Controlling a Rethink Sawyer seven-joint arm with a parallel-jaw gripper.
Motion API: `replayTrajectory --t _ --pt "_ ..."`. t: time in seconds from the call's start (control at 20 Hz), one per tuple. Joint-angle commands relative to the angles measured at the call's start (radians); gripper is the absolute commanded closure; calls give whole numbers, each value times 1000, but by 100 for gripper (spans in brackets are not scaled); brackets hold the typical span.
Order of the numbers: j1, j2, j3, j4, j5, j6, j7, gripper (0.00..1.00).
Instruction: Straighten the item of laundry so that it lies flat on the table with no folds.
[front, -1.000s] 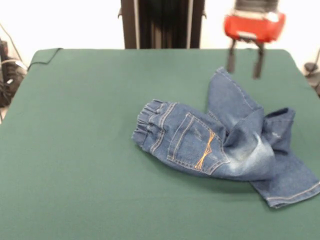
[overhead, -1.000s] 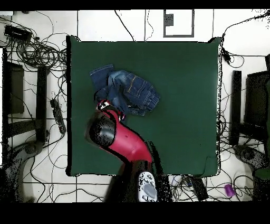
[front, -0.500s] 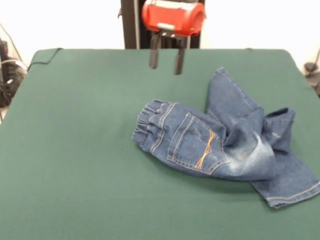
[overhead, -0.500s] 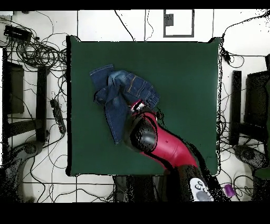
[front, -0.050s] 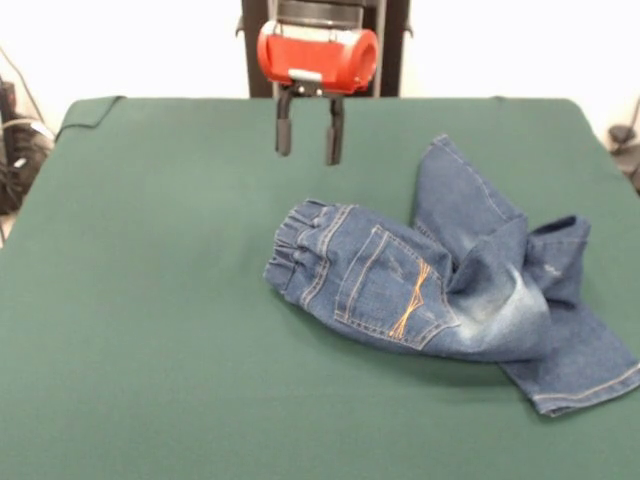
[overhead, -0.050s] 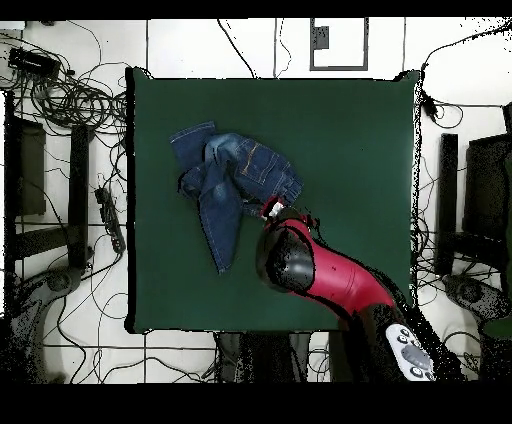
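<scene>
Sweeping across the top of the front view, the gripper (front, -0.050s: 308, 140) has come over from the upper right of the frame, where it hung above the far trouser leg a second ago, and now hovers just above centre, its two dark fingers (front, -0.050s: 284, 133) spread apart with a clear gap between them and nothing held. It sits over bare green felt, up and slightly left of the elastic waistband (front, -0.050s: 291, 250), not touching the cloth. The jeans (front, -0.050s: 440, 285) have not budged through any of this: they lie right of centre on the table (front, -0.050s: 150, 330), waistband bunched toward the middle, back pocket with its tan stitching facing up, one leg running up toward the upper right, the other doubled over and trailing off to the lower right corner with its hemmed cuff near the frame edge. In the overhead view the denim (overhead, -0.050s: 225, 185) sits in the upper left part of the green surface, with the red arm (overhead, -0.050s: 330, 280) reaching in from the lower right and its head just below the waistband. My read: the arm has given up the leg end and is lining up on the waistband, likely to grab and pull it out; the folds are all still there, so the flattening is barely begun.
</scene>
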Motion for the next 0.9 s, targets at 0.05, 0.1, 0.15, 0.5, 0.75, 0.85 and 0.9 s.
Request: replayTrajectory --t 0.05,0.1,0.15,0.5,0.75,0.85,0.9 --pt "40 91 145 21 -62 -34 130 0" --pt "39 94 147 19 -64 -40 135 0" --pt "42 96 145 15 -65 -44 139 0" --pt "65 93 127 2 -47 -65 171 0" --pt "73 91 109 -6 -37 -75 175 0" --pt "71 81 103 -12 -31 -57 170 0" --pt "71 78 98 -17 -30 -47 164 0"
